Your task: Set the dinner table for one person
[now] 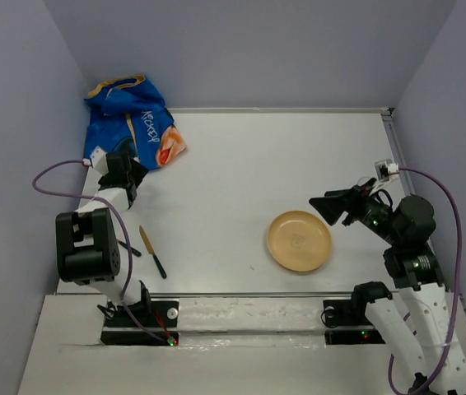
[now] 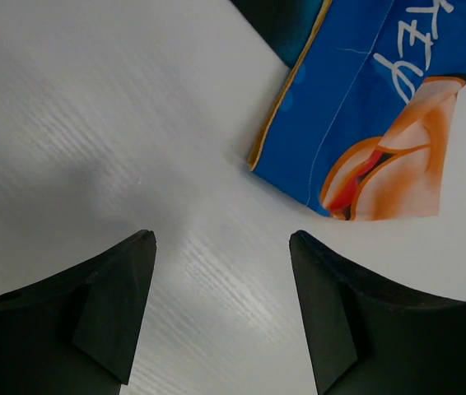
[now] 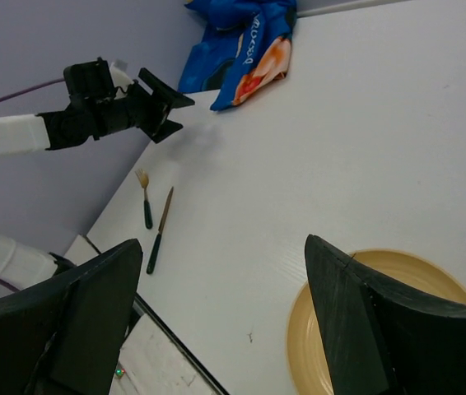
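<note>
The white dinner table holds a round yellow plate at the front right. A knife and a fork, both dark-handled, lie at the front left, the fork partly behind my left arm. In the right wrist view the knife and fork lie side by side. My left gripper hangs open just short of the crumpled blue cartoon cloth mat, with only bare table between its fingers. My right gripper stands open over the plate's far right rim, holding nothing.
Purple-grey walls close in the table at the back and on both sides. The mat bunches up against the back left corner. A metal rail runs along the near edge, by the arm bases.
</note>
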`<state>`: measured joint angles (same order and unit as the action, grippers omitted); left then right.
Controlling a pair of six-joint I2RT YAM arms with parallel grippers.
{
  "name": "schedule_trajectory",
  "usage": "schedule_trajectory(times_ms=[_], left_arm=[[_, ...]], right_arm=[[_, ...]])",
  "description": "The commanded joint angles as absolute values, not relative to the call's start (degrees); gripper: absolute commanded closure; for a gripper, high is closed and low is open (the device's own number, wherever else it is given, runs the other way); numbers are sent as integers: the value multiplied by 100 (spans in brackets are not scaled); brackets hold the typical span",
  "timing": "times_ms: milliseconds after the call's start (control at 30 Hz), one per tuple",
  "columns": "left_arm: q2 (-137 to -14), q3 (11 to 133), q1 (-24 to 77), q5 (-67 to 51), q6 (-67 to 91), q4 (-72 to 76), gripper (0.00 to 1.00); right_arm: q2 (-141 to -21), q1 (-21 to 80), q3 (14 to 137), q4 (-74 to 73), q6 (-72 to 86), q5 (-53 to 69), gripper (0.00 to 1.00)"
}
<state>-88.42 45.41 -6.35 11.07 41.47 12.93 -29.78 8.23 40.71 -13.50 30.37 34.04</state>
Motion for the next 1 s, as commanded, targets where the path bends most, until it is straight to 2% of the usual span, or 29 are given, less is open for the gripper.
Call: schedule_trajectory(times_ms=[0, 400, 600, 967], left_arm=[[-9244, 5036, -633, 993, 4403, 1749, 23], [-9685, 4975, -150, 1300, 5633, 2162, 28], [-9957, 5010, -53, 1573, 6152, 2285, 38], [-10388, 5045, -35, 1907, 6679, 2408, 40]], right_arm=[[-2997, 791, 3946, -914, 3111, 3630, 15], [-3366, 791, 3788, -607, 3138, 3770, 15], [-3401, 791, 3727, -580, 3164, 3832, 15], [-3428, 791, 3683, -589, 3147, 3894, 15]])
